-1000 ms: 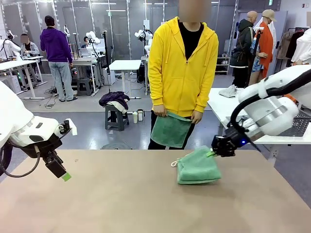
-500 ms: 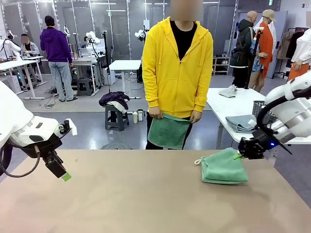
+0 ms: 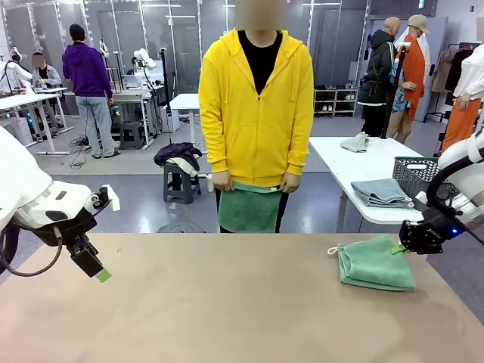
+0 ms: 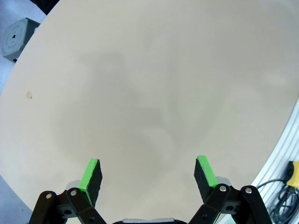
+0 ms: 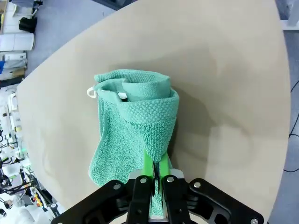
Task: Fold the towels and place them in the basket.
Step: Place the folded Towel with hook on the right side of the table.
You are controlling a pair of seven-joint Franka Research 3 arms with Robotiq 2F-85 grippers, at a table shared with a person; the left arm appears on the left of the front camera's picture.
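At the right edge of the tabletop (image 3: 227,302) lies the folded towel (image 3: 374,265), one corner pinched in the right gripper (image 3: 399,247), jaws tight, while the left gripper (image 4: 149,170) hovers with jaws wide, empty.

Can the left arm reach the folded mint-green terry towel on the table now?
Probably not easily. The beige table between is bare, but the open left tool hangs far left, the folded mint-green terry towel lies far right, and the right tool is shut on its corner.

Two mint-green towels (image 3: 376,265) (image 3: 249,210), one basket (image 3: 417,177), two grippers (image 3: 97,270) (image 3: 401,244), perhaps two grey cloths (image 3: 382,193).
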